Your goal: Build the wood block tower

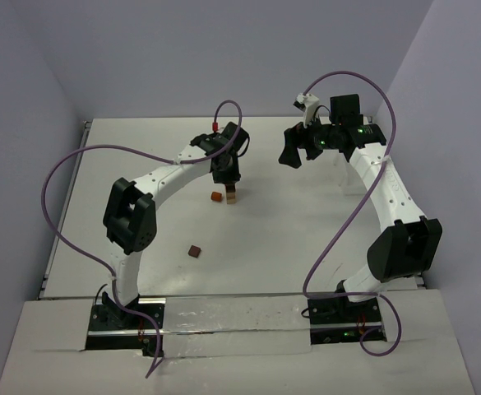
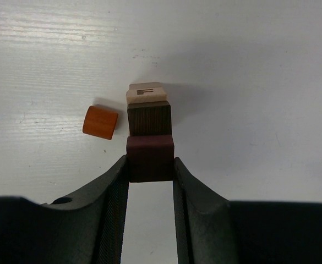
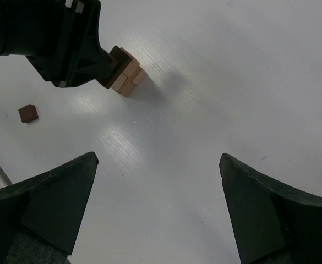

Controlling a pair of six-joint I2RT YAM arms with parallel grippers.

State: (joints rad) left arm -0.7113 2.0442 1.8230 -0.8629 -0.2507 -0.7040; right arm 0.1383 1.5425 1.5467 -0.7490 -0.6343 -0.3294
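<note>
Tower (image 1: 233,196): standing mid-table, a little left of centre, right under my left wrist. It's a narrow column of tan and dark cubes.
Left gripper (image 2: 151,165): clamped narrow on the maroon block (image 2: 150,157), one pad on each side face, which holds it square to the column as it goes on.
Maroon block: lined up over the dark brown block (image 2: 149,117), with the tan lettered block (image 2: 146,92) below that. Seated or a hair above, I can't tell from here.
Right gripper (image 3: 158,159): jaws spread wide, holding nothing, hanging well off to the right. I reckon that's so it can't nudge the column.
Orange piece (image 2: 100,122): lying on the table (image 2: 260,66) just beside the foot of the column, not touching it.
Loose dark block (image 1: 194,251): on its own nearer my bases, well apart. It looks like a later pick.
Step in hand: placing the top cube, I'd say.
Next: part the pads straight and level, because any sideways drag could topple the lot.
</note>
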